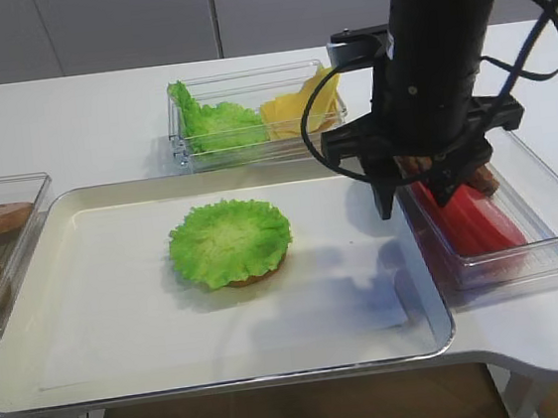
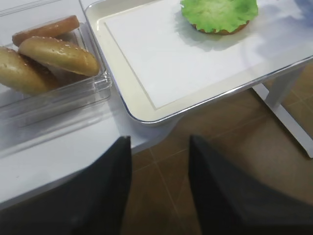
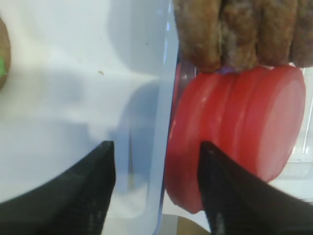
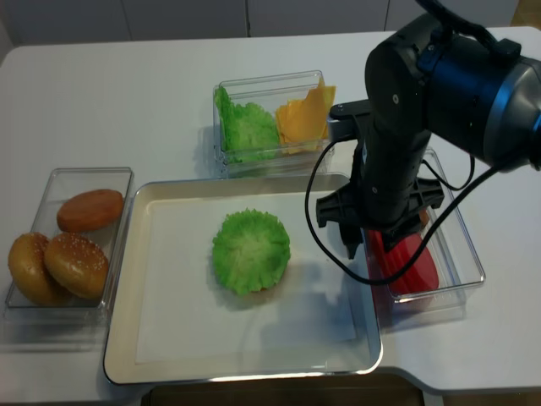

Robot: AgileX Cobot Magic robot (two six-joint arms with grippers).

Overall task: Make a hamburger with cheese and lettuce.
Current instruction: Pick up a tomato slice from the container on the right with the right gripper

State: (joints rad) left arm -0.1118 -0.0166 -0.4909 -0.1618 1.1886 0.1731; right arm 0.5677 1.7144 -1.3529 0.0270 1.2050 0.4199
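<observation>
White tabletop (image 4: 169, 93) carries everything, with brown floor showing past its front edge in the left wrist view. At far left a clear plastic box (image 4: 51, 182) holds tan sesame bun halves (image 4: 76, 262). The left gripper (image 2: 160, 183) hangs off the table's front edge over the floor, its dark jaws partly apart with nothing between them. Next comes a cream metal-rimmed tray (image 4: 161, 338), and on it sits the hamburger (image 4: 251, 250): a tan bun base under the round ruffled bright-green lettuce (image 1: 229, 239). Behind the tray, a clear container (image 4: 254, 85) holds bunched green leaves (image 4: 245, 127) beside the pale-yellow cheese (image 4: 303, 118) slices. At right the right gripper (image 3: 156, 186) straddles the wall of a clear bin (image 4: 469, 262), jaws spread wide, one outside and one against round red slices (image 3: 234, 132) standing on edge; nothing is gripped.
</observation>
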